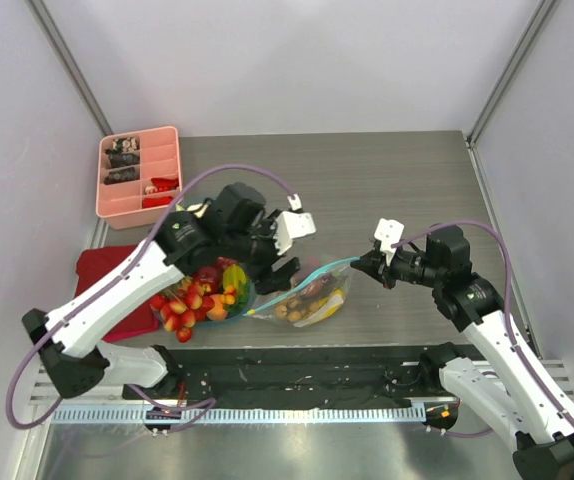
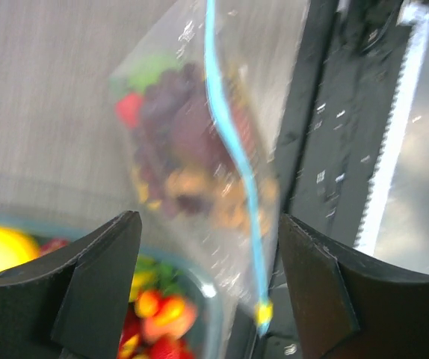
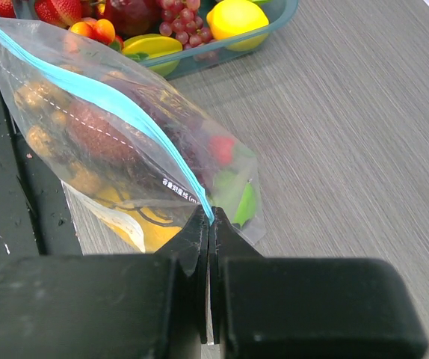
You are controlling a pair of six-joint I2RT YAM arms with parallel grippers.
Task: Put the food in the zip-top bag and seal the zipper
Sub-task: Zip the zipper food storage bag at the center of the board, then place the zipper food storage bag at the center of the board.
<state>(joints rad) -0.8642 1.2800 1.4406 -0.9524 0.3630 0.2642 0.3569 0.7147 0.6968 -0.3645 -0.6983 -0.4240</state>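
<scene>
My right pincer (image 3: 208,224) pinches the zipper (image 3: 102,97) end of the zip-top bag (image 3: 162,161) on the tabletop (image 3: 349,149). My left pincer (image 2: 207,221) is open. Some food (image 3: 87,134) is bagged; more waits in the bowl (image 3: 222,56).

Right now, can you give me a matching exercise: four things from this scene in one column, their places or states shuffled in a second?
Things:
1. left hand
2. right hand
3. pink tray
4. red cloth

Places or states:
A. shut on the blue zipper of the bag
B. far left corner of the table
C. open, holding nothing
D. left edge of the table, just nearer than the tray

Pairs: 1-C, 2-A, 3-B, 4-D
</scene>
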